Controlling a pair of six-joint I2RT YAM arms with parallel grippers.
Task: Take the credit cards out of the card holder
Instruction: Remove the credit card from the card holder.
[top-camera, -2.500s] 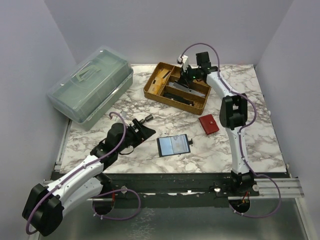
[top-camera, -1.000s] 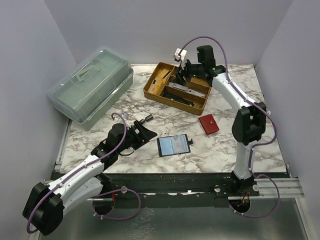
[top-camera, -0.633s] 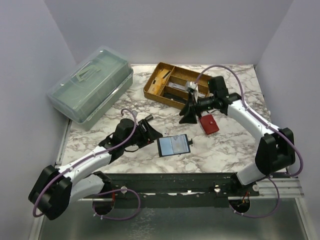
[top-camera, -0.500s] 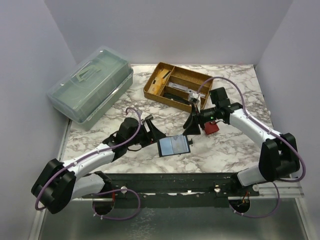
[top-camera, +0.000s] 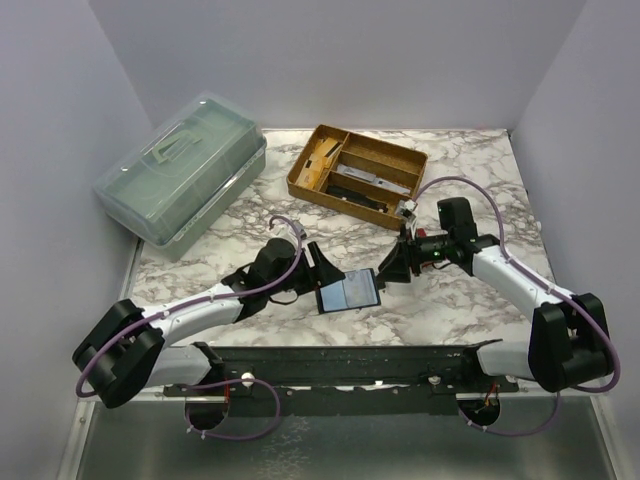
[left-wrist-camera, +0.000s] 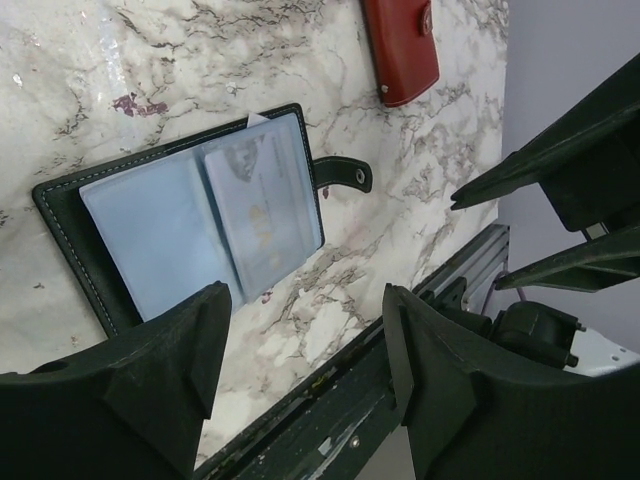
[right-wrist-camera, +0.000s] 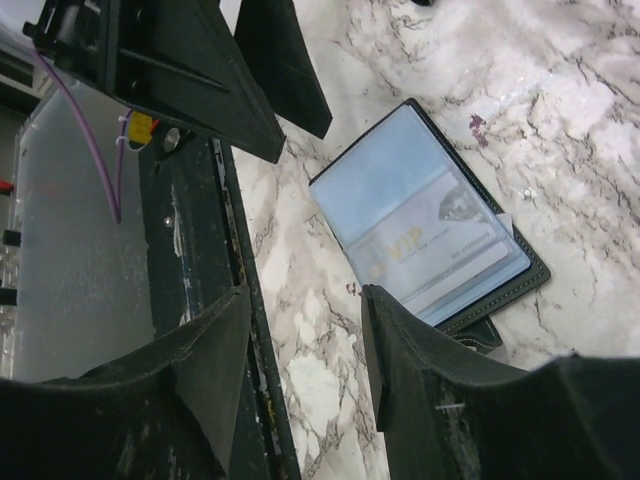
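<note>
Centrally, near the front edge of the marble table (top-camera: 450, 310), the black card holder (top-camera: 348, 292) lies open and flat, clear sleeves facing up. The credit cards (left-wrist-camera: 262, 215) sit inside those sleeves, pale blue-grey, none out on the table. One carries gold lettering in the right wrist view. The holder's strap with its snap (left-wrist-camera: 345, 177) sticks out on the right side.

- Left gripper (top-camera: 320, 270): just left of the holder, low over the table, fingers spread, nothing between them. From above, one finger overlaps the holder's left edge; whether it touches, I cannot tell.
- Right gripper (top-camera: 395, 265): just right of the holder, by the strap, fingers also spread and empty. The two grippers face each other across the holder.
- Red wallet (left-wrist-camera: 402, 45): closed, on the table to the right of the holder and apart from it. In the top view the right arm mostly hides it.
- Wooden tray (top-camera: 330, 200): far centre, divided into compartments holding dark items too small to identify.
- Clear lidded box (top-camera: 185, 180): far left, shut, well apart from the holder.

Nothing lies on top of the holder; the sleeves themselves cover the cards.
</note>
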